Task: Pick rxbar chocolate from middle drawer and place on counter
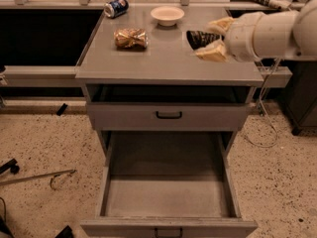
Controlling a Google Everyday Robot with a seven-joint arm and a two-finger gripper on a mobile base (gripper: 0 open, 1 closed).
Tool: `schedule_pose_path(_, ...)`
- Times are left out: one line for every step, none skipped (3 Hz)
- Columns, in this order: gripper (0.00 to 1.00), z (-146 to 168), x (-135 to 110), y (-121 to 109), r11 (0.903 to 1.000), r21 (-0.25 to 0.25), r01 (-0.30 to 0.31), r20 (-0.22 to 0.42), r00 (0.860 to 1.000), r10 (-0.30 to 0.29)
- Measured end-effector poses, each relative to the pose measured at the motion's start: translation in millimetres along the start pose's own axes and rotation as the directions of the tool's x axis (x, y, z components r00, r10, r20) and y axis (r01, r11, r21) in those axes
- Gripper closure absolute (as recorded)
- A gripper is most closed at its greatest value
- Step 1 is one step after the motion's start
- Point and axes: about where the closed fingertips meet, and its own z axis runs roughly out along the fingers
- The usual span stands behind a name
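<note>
Cream two-finger gripper [205, 39] over right side of broad matte grey counter surface [168, 63], fingers [212, 52] clamped on small dark-wrapped rxbar chocolate [197, 37] — bar end pointing left, toward crinkled golden-brown snack packet [131, 37]. Round white bowl [167, 15], blue drink can [116, 7] near back edge. Middle grey metal drawer [168, 195] pulled out below.
</note>
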Motion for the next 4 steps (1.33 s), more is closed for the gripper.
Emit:
schedule_pose_path(1.0, 40.2, -18.5, -45.0, 0.9995, 0.005, 0.031, 0.031, 0.999, -0.032)
schedule_pose_path(1.0, 89.1, -43.6, -65.1, 0.9985, -0.027, 0.047, 0.09, 0.995, -0.044)
schedule_pose_path(1.0, 129.2, -46.8, -63.9, 0.9946, -0.094, 0.044, 0.064, 0.997, -0.038)
schedule_pose_path(1.0, 143.5, -17.0, -58.3, 0.9902, -0.138, -0.022, -0.008, 1.0, 0.021)
